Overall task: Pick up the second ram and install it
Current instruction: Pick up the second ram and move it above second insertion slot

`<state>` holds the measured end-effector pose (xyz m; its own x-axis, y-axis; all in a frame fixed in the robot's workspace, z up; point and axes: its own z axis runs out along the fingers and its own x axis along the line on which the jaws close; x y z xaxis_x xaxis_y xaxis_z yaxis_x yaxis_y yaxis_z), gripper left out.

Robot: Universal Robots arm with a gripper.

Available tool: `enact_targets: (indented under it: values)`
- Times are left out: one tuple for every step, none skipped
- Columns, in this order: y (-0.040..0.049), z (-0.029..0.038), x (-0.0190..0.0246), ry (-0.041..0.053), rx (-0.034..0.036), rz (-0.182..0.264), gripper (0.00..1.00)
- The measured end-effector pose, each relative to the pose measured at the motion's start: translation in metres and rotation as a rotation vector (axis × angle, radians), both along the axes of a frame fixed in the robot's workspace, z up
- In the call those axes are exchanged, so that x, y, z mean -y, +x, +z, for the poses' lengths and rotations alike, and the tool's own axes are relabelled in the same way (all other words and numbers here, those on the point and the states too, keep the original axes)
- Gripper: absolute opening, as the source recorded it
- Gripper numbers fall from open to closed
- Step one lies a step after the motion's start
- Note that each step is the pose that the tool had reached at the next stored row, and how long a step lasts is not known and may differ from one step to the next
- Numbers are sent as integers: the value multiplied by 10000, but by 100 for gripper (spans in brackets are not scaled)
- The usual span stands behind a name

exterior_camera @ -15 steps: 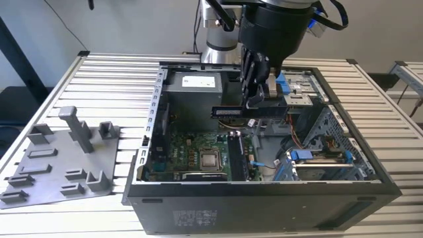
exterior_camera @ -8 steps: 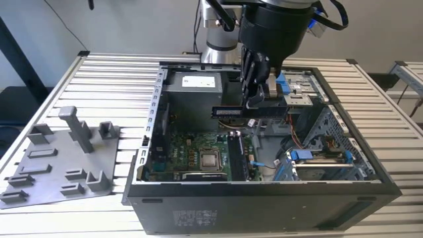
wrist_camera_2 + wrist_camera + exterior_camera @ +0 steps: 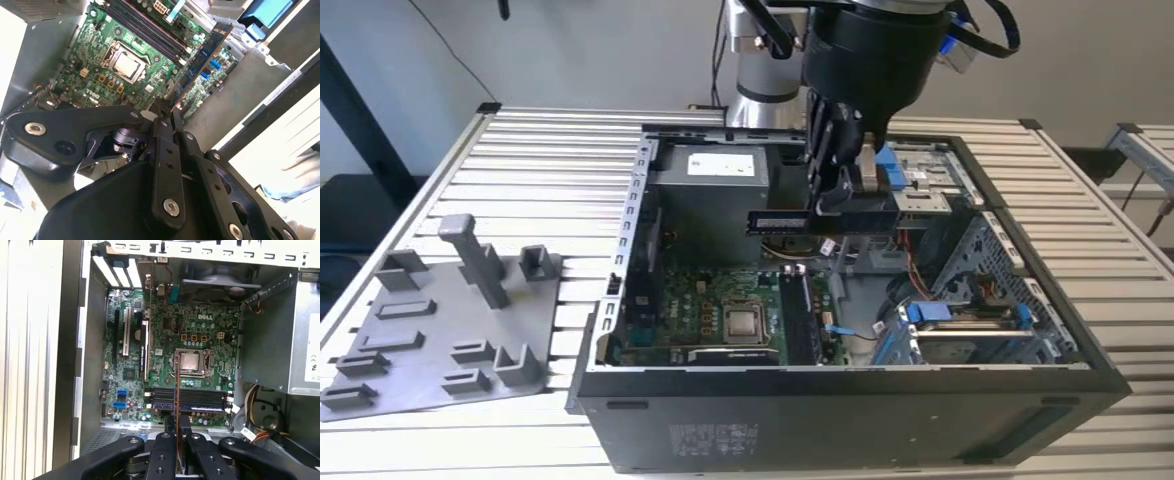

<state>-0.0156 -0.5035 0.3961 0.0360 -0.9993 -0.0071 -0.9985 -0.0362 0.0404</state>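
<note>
Since the gripper [image 3: 834,207] is pinched shut on one end of the ram [image 3: 778,222], pick-up looks done and this is the carry/align step. The ram hangs in air over the open case [image 3: 854,390], above the motherboard [image 3: 135,365] and clear of it. In the first wrist view it's edge-on and sits crosswise to the slots [image 3: 192,399]. My read: install calls for turning it parallel to a free slot, matching the notch, then pressing straight and evenly, without tilting.
</note>
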Motion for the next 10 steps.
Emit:
enact_targets:
  values:
    - [0, 0, -26, 2, 0, 0, 14]
    - [-1, -1, -55, 1, 0, -1, 14]
    - [-1, -1, -83, 2, 0, 0, 14]
    - [-1, 0, -117, 0, 1, 0, 14]
    - [-1, -1, -153, 0, 1, -1, 14]
    - [-1, 0, -192, -2, 0, -1, 14]
    - [-1, -1, -228, -2, 0, -1, 14]
    - [-1, 0, -267, -3, 0, -1, 14]
    - [-1, -1, -311, -4, 0, -1, 14]
    - [-1, -1, -352, -5, 0, -1, 14]
